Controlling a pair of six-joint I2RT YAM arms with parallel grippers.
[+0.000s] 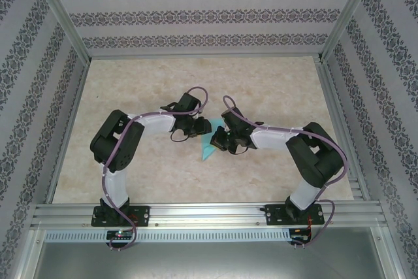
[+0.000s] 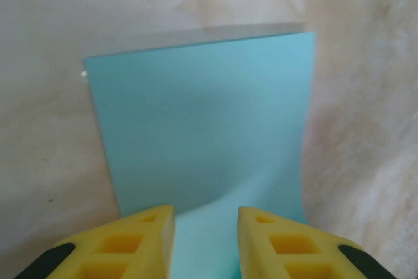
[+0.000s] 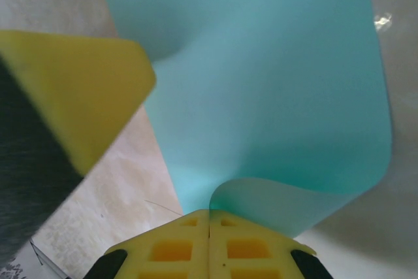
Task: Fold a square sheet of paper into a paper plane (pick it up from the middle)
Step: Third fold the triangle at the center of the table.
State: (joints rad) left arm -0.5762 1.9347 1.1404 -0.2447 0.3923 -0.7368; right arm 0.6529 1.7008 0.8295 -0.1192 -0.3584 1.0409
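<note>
— Where is the paper?

— The square sheet of paper (image 3: 274,83) is at mid-table, between my two wrists. It is raised and bowed rather than flat (one edge curls over right at my right fingertips).

— And your pincers?

— My right gripper (image 3: 209,217) is clenched, its pads pressed together on the sheet's near edge. My left gripper (image 2: 206,220) is released. Its yellow fingers (image 2: 140,236) stand apart with turquoise showing in the gap, and I can't tell whether either one touches the paper.

— What's the step, then?

— Bringing one edge over to meet another for a fold, I judge. To do it well, I'd hold the right pinch firm without tugging, since a sheet this thin buckles easily. I'd close the left only once the corners line up (a skewed start spoils every later crease). Then I'd lay the fold down on the table (image 1: 261,83) and press from the middle outward.
</note>
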